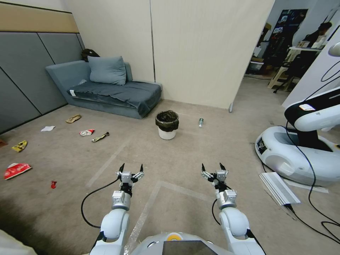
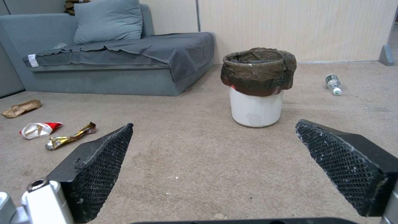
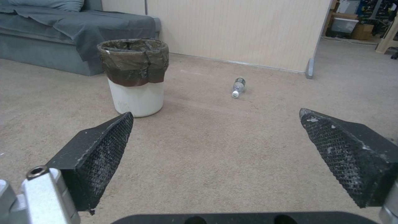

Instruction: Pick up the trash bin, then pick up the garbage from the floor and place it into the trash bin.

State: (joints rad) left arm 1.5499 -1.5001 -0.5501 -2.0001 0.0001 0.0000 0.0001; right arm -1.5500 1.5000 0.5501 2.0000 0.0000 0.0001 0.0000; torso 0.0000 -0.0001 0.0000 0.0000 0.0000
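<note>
trash bin (image 1: pixel 166 125) upright, both end effectors wide, left wrist view adds wrappers (image 2: pixel 69 139)

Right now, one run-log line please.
phase: approach | trash bin: upright on floor, untouched | left gripper: open, empty | right gripper: open, empty | garbage: on floor

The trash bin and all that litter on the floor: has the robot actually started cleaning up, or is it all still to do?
Nothing looks done yet. The trash bin stands on the carpet ahead, untouched. The left gripper and right gripper are both open, empty and held out in front. All remains: the small clear bottle, the red-and-white snack packets, the yellow wrapper, the brown paper bag and the white paper scrap lie on the floor.
</note>
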